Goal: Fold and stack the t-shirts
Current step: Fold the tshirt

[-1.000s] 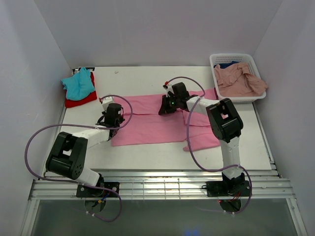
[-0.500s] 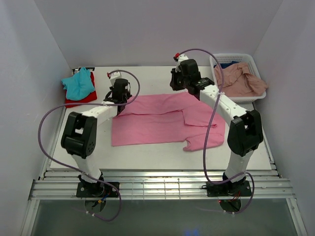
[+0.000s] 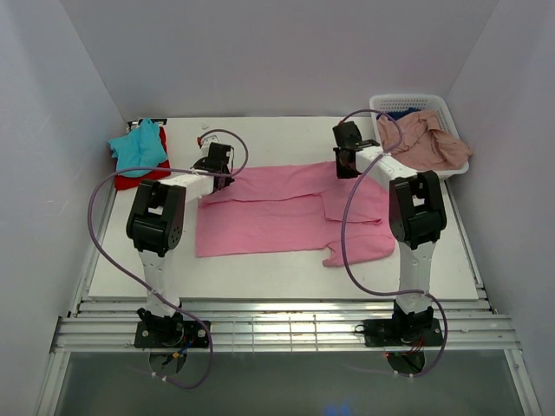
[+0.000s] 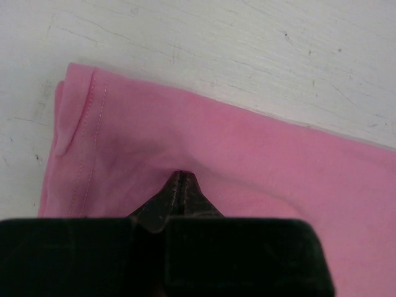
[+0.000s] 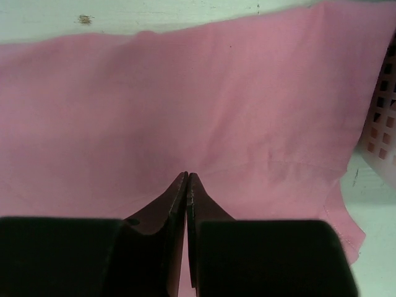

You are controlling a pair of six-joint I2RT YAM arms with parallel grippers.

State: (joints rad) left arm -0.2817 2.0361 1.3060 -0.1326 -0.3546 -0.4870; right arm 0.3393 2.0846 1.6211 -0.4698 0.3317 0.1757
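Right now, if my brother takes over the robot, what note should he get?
Left gripper: shut on the pink t-shirt at its far left corner.
Right gripper: shut on its far edge, near the basket.
It lies spread on the table, not fully folded.
Teal t-shirt lies on red t-shirt, far left.
Salmon t-shirt and dark blue t-shirt are in the basket.
Left to do: fold pink, stack it, then those two.

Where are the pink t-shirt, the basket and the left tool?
pink t-shirt (image 3: 277, 217), top external view, middle of the spread cloth
basket (image 3: 416, 98), top external view, far rim
left tool (image 4: 180, 175), left wrist view, between its shut fingertips
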